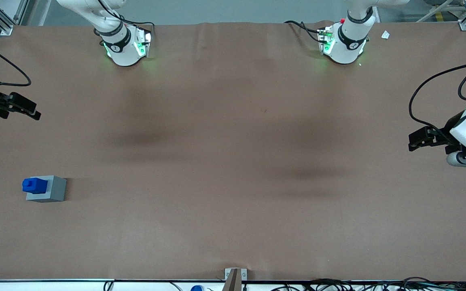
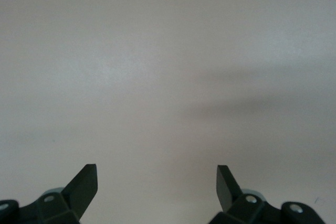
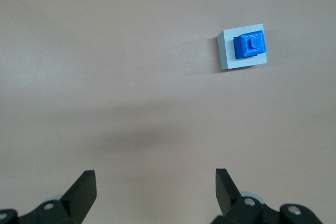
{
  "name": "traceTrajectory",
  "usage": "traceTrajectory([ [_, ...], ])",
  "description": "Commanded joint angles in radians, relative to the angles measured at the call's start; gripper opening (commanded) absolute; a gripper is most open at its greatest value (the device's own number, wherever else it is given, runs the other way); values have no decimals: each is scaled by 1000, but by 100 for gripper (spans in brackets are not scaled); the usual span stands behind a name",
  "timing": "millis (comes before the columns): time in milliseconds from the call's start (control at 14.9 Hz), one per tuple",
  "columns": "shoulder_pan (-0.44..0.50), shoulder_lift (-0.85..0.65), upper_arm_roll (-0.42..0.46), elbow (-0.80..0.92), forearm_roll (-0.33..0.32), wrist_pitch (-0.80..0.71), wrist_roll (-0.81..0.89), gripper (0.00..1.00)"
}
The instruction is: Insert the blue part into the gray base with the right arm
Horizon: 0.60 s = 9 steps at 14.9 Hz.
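My tool (image 1: 34, 113) hangs at the left edge of the front frame, well apart from everything, its two black fingers (image 3: 84, 190) spread wide with only bare brown worktop (image 1: 233, 161) between them. It holds nothing. The gray base (image 1: 53, 190) stands at the lower left of the front frame, nearer the front camera than my tool and toward my own end of the worktop. The blue part (image 1: 34, 184) already sits on it: in my wrist view the blue part (image 3: 250, 45) lies inside the outline of the gray base's (image 3: 227, 51) top face, a small raised stub on its upward face, and gray rim shows on most sides. It looks squarely aligned with the cube's edges, though I cannot tell how deep it sits; in the front view it stands well proud of the top. I judge the insertion done or nearly so; any further move would mean travelling toward the front camera and coming down over the stub.
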Motion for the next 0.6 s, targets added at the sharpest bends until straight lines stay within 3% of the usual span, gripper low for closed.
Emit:
traceTrajectory([
  [0, 16, -11, -5, -11, -20, 14, 25, 100],
  [268, 18, -5, -5, 20, -23, 12, 24, 100],
  [537, 50, -5, -5, 21, -71, 11, 79, 100],
])
